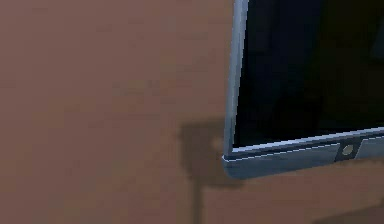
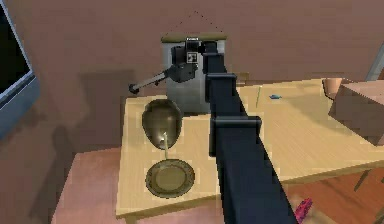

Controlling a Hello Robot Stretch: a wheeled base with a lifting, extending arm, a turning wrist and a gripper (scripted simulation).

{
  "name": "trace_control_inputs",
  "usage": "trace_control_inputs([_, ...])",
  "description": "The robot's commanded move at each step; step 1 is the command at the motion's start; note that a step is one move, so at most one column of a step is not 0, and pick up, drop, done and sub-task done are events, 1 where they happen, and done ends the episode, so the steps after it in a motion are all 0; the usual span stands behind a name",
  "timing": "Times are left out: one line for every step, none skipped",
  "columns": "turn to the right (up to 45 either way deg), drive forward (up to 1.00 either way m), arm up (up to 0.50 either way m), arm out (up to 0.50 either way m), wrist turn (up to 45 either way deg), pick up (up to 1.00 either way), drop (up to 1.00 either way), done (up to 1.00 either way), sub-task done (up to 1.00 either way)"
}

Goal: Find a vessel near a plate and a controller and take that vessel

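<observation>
We count one plate (image 2: 172, 178) on the counter (image 2: 300, 140), one goblet-shaped vessel (image 2: 162, 122) beside it; whether our tool (image 2: 148, 80) holds anything, we cannot tell.

Brown wall (image 1: 100, 80), black grey-framed screen (image 1: 310, 70), pale wood table (image 2: 300, 120), olive-brown vessel (image 2: 162, 122), olive plate (image 2: 172, 178), black arm (image 2: 238, 150)

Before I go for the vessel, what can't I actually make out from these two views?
1. Arm side view: whether the tool holds anything cannot be told.
2. Arm side view: the arm hides part of the table and of a pale boxy thing.
3. Arm side view: small blue item, too small to name.
4. Forward view: dark screen, cut off by top and right edges.
</observation>
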Motion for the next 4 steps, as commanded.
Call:
trace_control_inputs([0.0,0.0,0.0,0.0,6.0,0.0,0.0,0.0,0.0])
trace_control_inputs([0.0,0.0,-0.28,0.0,0.0,0.0,0.0,0.0,0.0])
trace_control_inputs([0.0,0.0,0.0,0.0,0.0,1.0,0.0,0.0,0.0])
trace_control_inputs([0.0,0.0,0.1,0.0,0.0,0.0,0.0,0.0,0.0])
